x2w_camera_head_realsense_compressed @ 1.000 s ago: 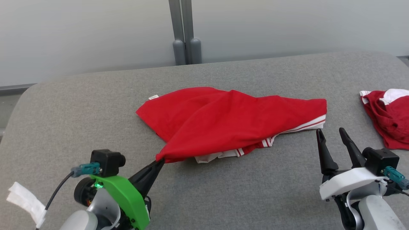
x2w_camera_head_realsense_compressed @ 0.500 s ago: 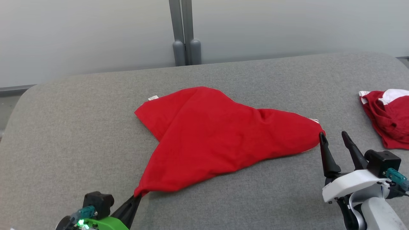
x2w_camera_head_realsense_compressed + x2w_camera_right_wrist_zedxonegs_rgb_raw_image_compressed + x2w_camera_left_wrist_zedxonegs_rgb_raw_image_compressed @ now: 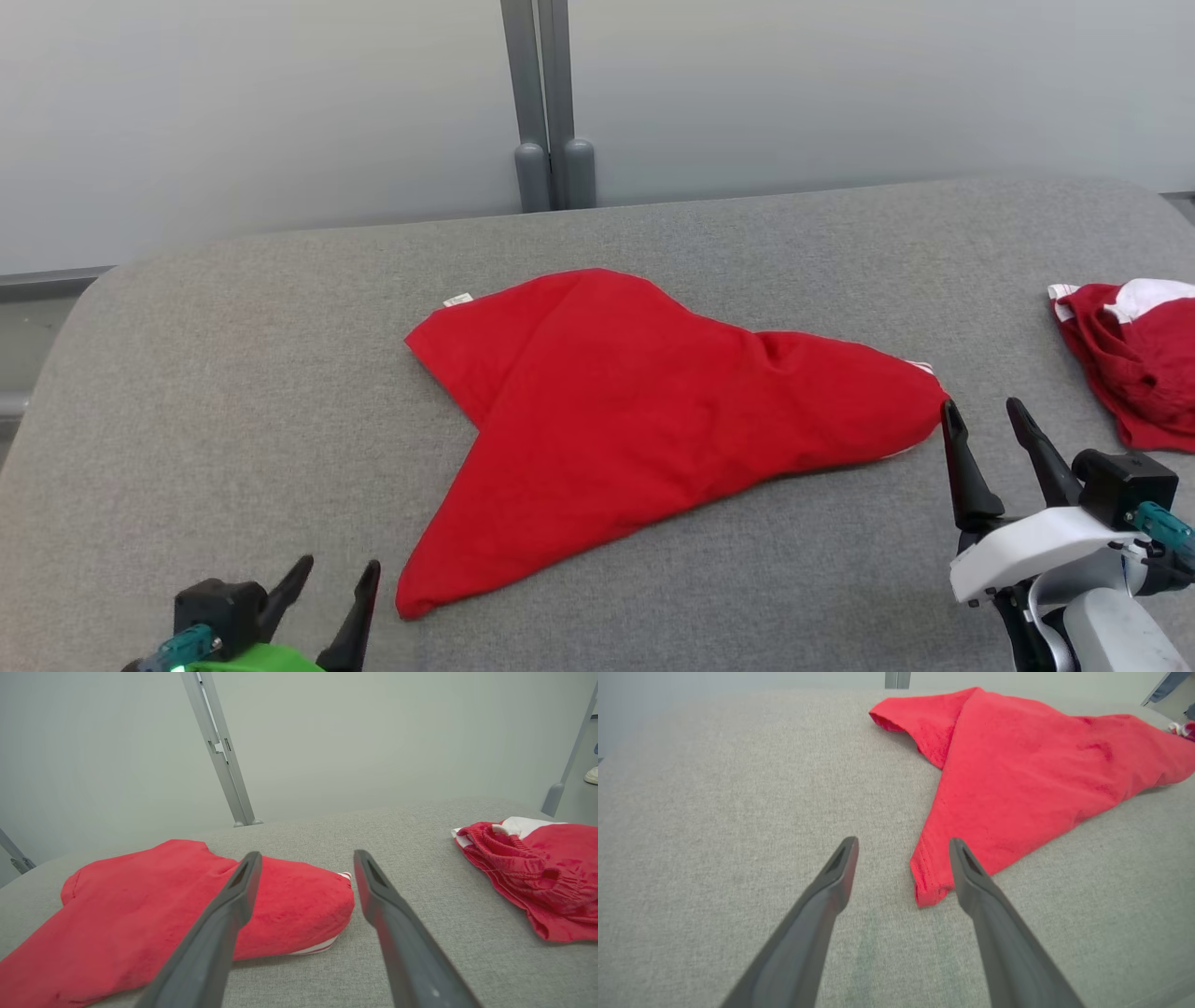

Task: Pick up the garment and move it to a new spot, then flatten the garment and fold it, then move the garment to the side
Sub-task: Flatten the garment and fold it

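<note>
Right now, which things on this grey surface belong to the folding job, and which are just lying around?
Job in hand:
- red garment, spread on the grey surface
- left gripper, open beside its near corner
- right gripper, open at its right tip

Lying about:
- red-and-white garment, bunched at the right edge
- grey posts behind the surface

left claw (image 3: 337, 572) low, fingers spread; right claw (image 3: 982, 415) fingers spread, low.
</note>
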Controlling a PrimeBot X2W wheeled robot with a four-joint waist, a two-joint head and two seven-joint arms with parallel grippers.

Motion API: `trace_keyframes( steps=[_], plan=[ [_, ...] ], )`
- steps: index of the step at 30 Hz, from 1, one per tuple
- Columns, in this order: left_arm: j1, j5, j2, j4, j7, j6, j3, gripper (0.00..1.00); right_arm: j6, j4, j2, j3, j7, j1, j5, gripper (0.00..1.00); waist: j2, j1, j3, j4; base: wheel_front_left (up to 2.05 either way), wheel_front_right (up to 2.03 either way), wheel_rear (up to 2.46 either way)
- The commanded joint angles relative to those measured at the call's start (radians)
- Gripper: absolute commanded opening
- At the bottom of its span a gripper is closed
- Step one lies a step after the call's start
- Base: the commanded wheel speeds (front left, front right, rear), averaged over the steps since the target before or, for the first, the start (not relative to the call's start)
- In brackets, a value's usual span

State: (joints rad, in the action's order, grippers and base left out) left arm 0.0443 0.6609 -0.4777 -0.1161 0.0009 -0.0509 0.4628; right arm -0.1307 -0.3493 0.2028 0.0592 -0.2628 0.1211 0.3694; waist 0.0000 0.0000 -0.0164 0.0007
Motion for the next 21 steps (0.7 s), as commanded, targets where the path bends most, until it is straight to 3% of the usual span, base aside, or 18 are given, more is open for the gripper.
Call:
trace_keyframes(
  steps=[1,7,21],
  plan=[
    [0.002,-0.023,0.003,0.019,-0.038,-0.018,-0.017,1.00,0.000,0.000,0.004,-0.002,-0.003,-0.016,0.004,1.00,0.0000,0.0000,-0.004,0.006,0.00,0.00,0.00],
    [0.014,-0.035,0.055,0.052,-0.197,-0.089,-0.085,1.00,0.000,0.001,-0.010,-0.009,-0.003,-0.035,0.013,1.00,0.0000,0.0000,-0.011,0.004,0.00,0.00,0.00],
    [-0.006,-0.046,0.092,0.031,-0.242,-0.073,-0.076,1.00,0.000,-0.038,0.035,0.049,0.046,-0.009,0.032,1.00,0.0000,0.0000,-0.007,-0.013,0.00,0.00,0.00]
  ],
)
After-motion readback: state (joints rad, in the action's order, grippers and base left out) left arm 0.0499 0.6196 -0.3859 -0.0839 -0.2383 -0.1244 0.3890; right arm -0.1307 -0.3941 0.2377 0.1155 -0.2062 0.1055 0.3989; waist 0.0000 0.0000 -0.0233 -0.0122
